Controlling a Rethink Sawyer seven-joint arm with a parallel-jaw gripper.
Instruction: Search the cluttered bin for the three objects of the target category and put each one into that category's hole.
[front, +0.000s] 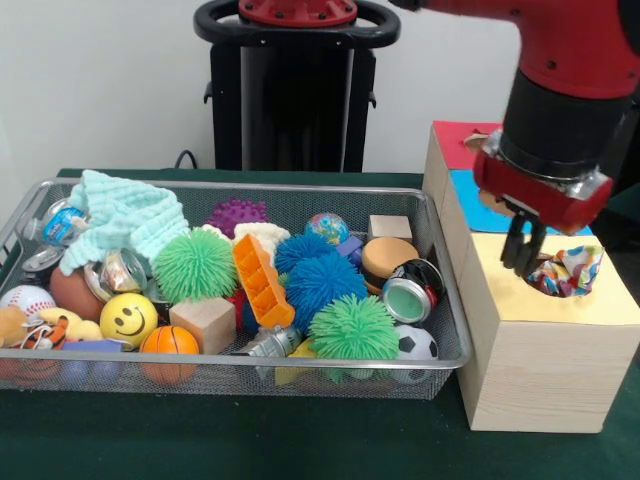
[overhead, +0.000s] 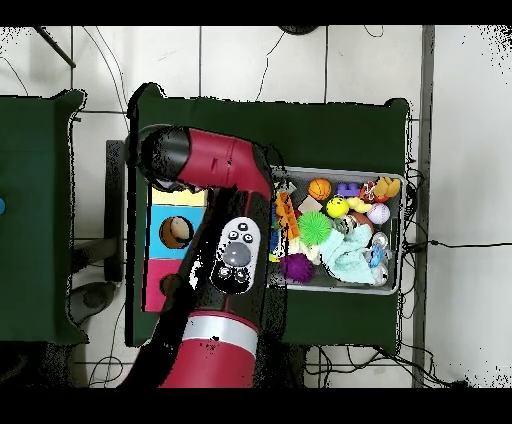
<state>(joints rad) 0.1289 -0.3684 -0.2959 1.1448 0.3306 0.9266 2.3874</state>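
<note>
My gripper (front: 524, 262) hangs over the near end of the pale wooden box (front: 540, 375), right at the hole with the yellow surround (front: 590, 305). A white cloth piece with coloured spots (front: 570, 272) sits bunched in that hole, touching the gripper's left side. The gripper does not hold it. The wire mesh bin (front: 240, 186) stands right of the box, full of toys. No other spotted cloth shows among them. In the overhead view the arm (overhead: 225, 215) covers the gripper and the yellow hole. Only a strip of the yellow surround (overhead: 180, 197) shows there.
The bin holds a mint-green ribbed cloth (front: 125, 215), green and blue spiky balls (front: 352, 328), an orange grid piece (front: 262, 282), a wooden cube (front: 208, 322) and small balls. The blue-surrounded hole (overhead: 176, 232) and the red-surrounded hole (overhead: 165, 285) lie further along the box. The pedestal (front: 295, 90) stands behind.
</note>
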